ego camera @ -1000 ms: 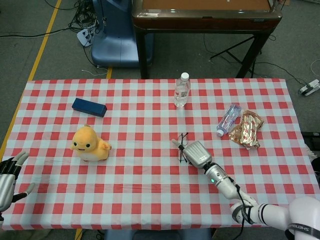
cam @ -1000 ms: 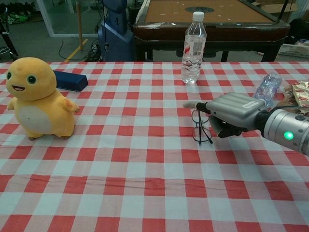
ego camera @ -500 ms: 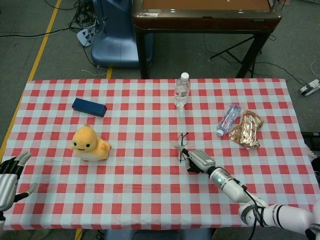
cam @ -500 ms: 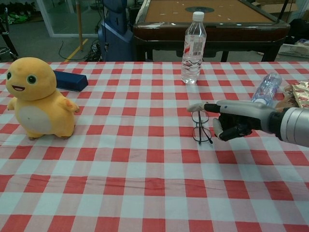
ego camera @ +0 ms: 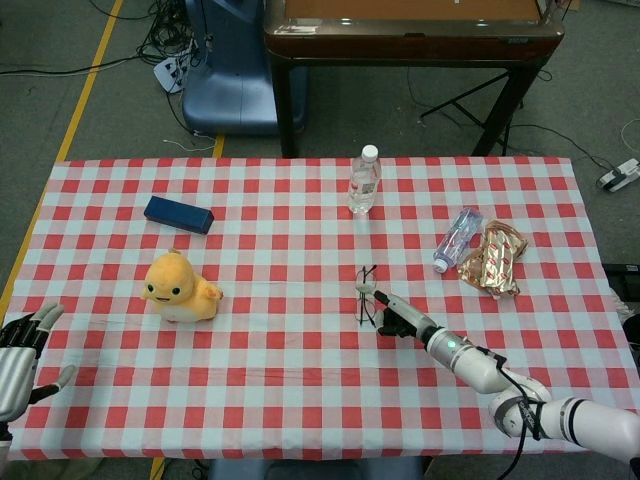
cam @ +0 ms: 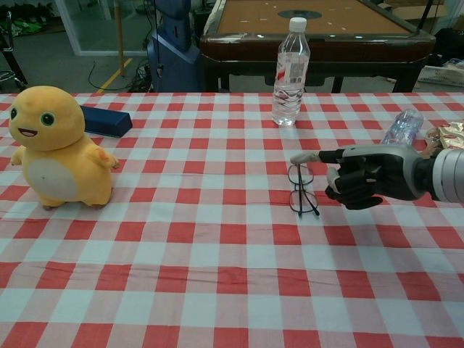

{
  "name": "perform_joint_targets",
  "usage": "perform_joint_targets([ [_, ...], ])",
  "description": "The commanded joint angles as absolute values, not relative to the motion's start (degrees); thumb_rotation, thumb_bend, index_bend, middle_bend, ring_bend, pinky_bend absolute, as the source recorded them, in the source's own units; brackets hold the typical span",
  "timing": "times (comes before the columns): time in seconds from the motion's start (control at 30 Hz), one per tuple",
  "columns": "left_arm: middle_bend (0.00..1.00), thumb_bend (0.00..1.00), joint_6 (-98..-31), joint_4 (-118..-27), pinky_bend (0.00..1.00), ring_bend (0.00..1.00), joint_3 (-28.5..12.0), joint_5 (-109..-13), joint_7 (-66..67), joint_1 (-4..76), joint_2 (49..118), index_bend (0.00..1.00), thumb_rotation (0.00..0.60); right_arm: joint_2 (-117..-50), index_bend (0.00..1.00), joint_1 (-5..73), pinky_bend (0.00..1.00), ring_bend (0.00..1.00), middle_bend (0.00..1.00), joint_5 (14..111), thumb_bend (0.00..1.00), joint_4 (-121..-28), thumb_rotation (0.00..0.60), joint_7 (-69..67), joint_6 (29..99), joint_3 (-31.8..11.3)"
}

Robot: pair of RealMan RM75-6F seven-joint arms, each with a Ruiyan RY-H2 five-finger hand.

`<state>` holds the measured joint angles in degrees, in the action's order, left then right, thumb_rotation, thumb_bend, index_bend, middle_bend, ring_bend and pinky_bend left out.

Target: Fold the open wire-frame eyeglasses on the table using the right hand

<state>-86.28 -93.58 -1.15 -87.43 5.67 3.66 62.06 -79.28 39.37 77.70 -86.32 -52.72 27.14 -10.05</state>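
1. The right hand (cam: 366, 177) has rolled over in the last second. A second ago its flat back faced up and it sat against the eyeglasses (cam: 302, 190); now it stands on edge at their 3 o'clock side, with one finger stretched toward the top of the frame and the rest curled into the palm on nothing. It holds nothing.
2. From the head view the same hand (ego camera: 398, 316) has also drawn back a little toward 4 o'clock, so a small gap shows between the curled fingers and the frame. I cannot tell whether the outstretched fingertip touches the wire.
3. The eyeglasses lie near the middle of the worktop (ego camera: 300, 400), just beside the hand, looking much as they did a second ago. Whether their arms are folded is too fine to see. My reading is that the hand has turned to push an arm inward with one finger, and the fold is not visibly done.
4. The left hand (ego camera: 22, 350) is held up near the worktop's 8 o'clock corner, fingers apart and empty, as before.
5. Containers: an upright water bottle (cam: 291, 71) at 12 o'clock of the eyeglasses, capped, contents not clear. A second clear bottle (ego camera: 457, 238) lies on its side at 2 o'clock, beside a shiny foil packet (ego camera: 493, 259).
6. A yellow plush toy (cam: 55, 147) and a blue case (ego camera: 178, 214) stand well apart at 9 to 10 o'clock.
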Motion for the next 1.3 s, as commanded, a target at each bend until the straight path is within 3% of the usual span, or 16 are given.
perform_joint_targets([
  [0.03, 0.10, 0.26, -86.3, -93.6, 0.14, 0.14, -1.1, -87.4, 5.7, 3.6, 62.1, 0.11, 0.600, -78.1, 0.00, 39.6, 0.97, 0.97, 1.00, 81.7, 1.00, -85.2, 0.600, -64.4, 24.5, -11.1],
  [0.2, 0.10, 0.26, -86.3, -93.6, 0.14, 0.14, -1.0, -87.3, 5.8, 3.5, 62.1, 0.11, 0.600, -78.3, 0.00, 41.5, 0.98, 0.98, 1.00, 87.9, 1.00, -80.6, 0.600, -65.6, 24.9, -8.3],
  [0.33, 0.10, 0.26, -86.4, -93.7, 0.14, 0.14, -1.1, -87.5, 5.9, 3.6, 62.1, 0.11, 0.600, -78.7, 0.00, 43.3, 0.99, 0.99, 1.00, 90.6, 1.00, -77.8, 0.600, -56.5, 25.8, -5.8],
  [0.7, 0.10, 0.26, -86.5, -93.5, 0.14, 0.14, -1.0, -87.1, 5.5, 3.3, 61.9, 0.11, 0.600, -80.0, 0.00, 44.5, 0.99, 0.99, 1.00, 81.5, 1.00, -79.4, 0.600, -42.1, 24.7, -5.5],
  [1.3, 0.10, 0.26, -86.6, -93.2, 0.14, 0.14, -1.1, -87.0, 5.3, 3.2, 61.9, 0.11, 0.600, -80.8, 0.00, 45.2, 0.99, 0.99, 1.00, 74.4, 1.00, -80.1, 0.600, -36.3, 23.2, -5.8],
])
